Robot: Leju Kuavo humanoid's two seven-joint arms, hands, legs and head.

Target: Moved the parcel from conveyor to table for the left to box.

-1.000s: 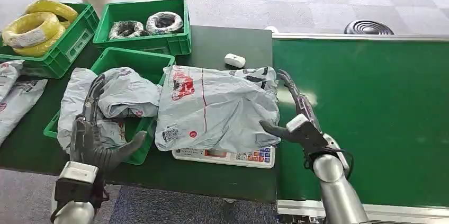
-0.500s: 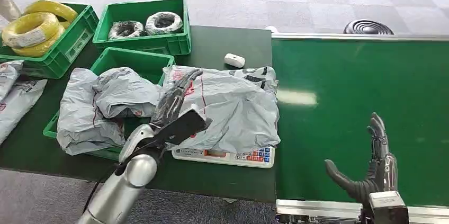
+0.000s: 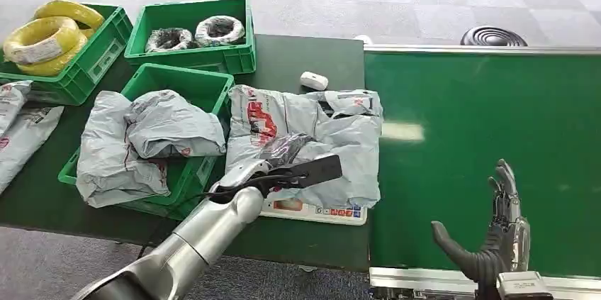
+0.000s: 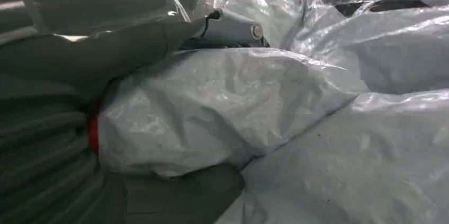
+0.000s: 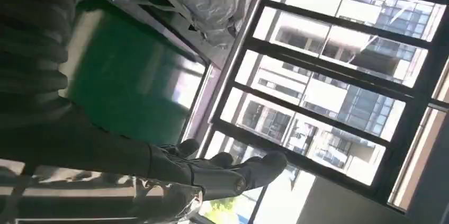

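Parcel (image 3: 312,140), a grey plastic mailer with red print too crumpled to read, lies on the dark table (image 3: 305,59) over a white scale (image 3: 315,210), directly under the left hand (image 3: 294,165). In the head view that hand rests on the parcel's near part; whether the fingers grip it cannot be told here. Beyond and outward of the left hand, a green crate (image 3: 177,80) holds two more grey mailers (image 3: 142,140); farther off, one crate (image 3: 191,30) holds dark wire coils and another (image 3: 64,52) holds yellow coils. A small white device (image 3: 314,80) lies past the parcel. The right hand (image 3: 496,236) hovers over the green conveyor belt (image 3: 482,130), fingers spread, holding nothing, with bare belt ahead of it.

In the left wrist view the thumb and fingers (image 4: 132,33) close around a bulge of the parcel's (image 4: 222,102) film.

In the right wrist view the right hand (image 5: 212,171) is spread, beside the belt edge.
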